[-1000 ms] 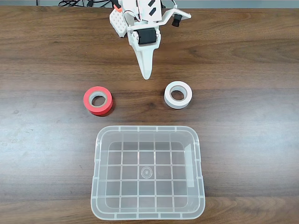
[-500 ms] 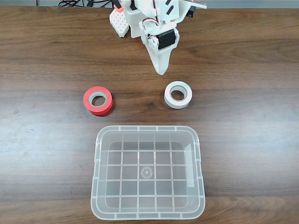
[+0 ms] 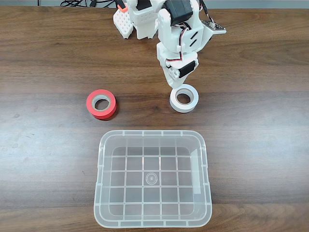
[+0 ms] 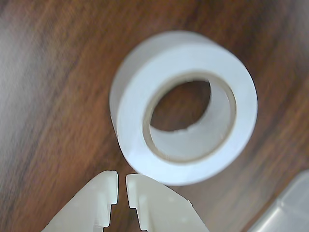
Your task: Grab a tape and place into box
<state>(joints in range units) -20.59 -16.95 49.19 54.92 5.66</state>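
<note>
The white tape point(image 3: 184, 98) lies flat on the wooden table, right of centre in the fixed view. It looms large in the wrist view, tape point(image 4: 135, 96), with its beige-rimmed core showing. My white gripper point(image 3: 175, 87) hangs just behind the roll's far-left rim. In the wrist view the gripper point(image 4: 121, 182) is shut, its two tips almost touching, right at the roll's near edge and holding nothing. The clear box point(image 3: 103, 169) with a grid bottom sits in front of the tape, and a corner of the box point(image 4: 285, 212) shows at the lower right of the wrist view.
A red-orange tape roll point(image 3: 102, 104) with a grey core lies to the left of the white one. The arm's base point(image 3: 140, 19) stands at the table's far edge. Bare wood point(image 3: 251, 145) surrounds the box on both sides.
The arm swung right and reached forward and down, bringing the gripper tip from behind the table's middle to the white tape's far rim. Both rolls and the box stayed put.
</note>
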